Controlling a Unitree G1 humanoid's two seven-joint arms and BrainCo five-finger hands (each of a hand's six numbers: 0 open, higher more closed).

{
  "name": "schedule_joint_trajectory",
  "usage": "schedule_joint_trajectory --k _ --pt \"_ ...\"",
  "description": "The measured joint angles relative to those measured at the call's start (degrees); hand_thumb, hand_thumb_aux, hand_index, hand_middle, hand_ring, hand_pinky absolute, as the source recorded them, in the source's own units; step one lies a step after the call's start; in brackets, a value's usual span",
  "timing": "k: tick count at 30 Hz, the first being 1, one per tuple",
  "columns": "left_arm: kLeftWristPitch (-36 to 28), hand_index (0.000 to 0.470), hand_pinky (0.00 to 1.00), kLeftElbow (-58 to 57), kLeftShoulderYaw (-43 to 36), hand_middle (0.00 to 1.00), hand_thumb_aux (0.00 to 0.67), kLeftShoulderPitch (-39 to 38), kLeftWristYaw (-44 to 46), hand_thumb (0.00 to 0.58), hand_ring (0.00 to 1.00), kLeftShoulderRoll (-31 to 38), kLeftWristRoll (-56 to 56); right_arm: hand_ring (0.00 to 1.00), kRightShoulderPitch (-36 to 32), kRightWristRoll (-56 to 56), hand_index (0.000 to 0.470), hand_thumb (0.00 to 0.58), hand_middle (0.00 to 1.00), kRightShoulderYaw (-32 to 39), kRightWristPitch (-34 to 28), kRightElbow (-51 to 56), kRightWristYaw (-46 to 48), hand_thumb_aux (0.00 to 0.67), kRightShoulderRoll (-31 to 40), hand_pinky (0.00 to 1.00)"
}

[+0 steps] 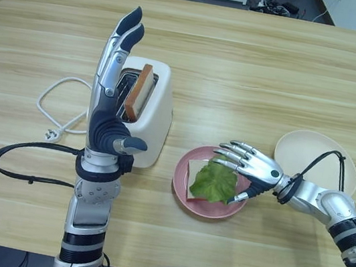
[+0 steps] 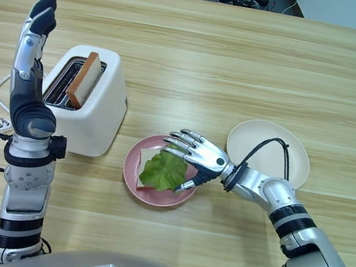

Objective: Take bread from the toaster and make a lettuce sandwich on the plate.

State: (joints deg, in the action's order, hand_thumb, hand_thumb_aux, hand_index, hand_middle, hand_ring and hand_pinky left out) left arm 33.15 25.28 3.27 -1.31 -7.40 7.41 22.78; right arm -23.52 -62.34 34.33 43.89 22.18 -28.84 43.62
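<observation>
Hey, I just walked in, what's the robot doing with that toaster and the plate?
It is partway through a lettuce sandwich. The pink plate holds a bread slice with a lettuce leaf on top. The right hand is over the leaf's right edge with fingers spread. The left hand is upright and open beside the toaster, holding nothing. A second slice stands in the toaster, not yet taken. A cream plate lies farther right.

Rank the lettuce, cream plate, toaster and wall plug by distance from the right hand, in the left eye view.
1. Lettuce, beneath the right hand.
2. Cream plate, just to its right.
3. Toaster, across to the left.
4. Wall plug, far left.
</observation>
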Motion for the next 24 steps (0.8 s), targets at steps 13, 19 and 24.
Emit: schedule_joint_trajectory --k 13,19,24 --pt "-9.2 0.0 0.0 -2.9 15.8 0.0 0.0 2.1 -0.6 0.0 0.0 11.5 7.2 0.0 9.0 11.1 0.0 0.0 0.0 -18.1 -0.7 -8.4 -7.0 0.0 4.0 0.0" --pt "-19.4 0.0 0.0 -15.1 11.1 0.0 0.0 2.1 3.3 0.0 0.0 16.2 16.2 0.0 14.5 29.6 0.0 0.0 0.0 -34.8 2.9 -20.5 -12.8 0.0 -2.1 0.0" --pt "-21.3 0.0 0.0 -18.3 5.0 0.0 0.0 1.2 4.2 0.0 0.0 18.0 21.1 0.0 16.0 32.2 0.0 0.0 0.0 -40.4 3.5 -30.2 -9.7 0.0 -6.8 0.0"
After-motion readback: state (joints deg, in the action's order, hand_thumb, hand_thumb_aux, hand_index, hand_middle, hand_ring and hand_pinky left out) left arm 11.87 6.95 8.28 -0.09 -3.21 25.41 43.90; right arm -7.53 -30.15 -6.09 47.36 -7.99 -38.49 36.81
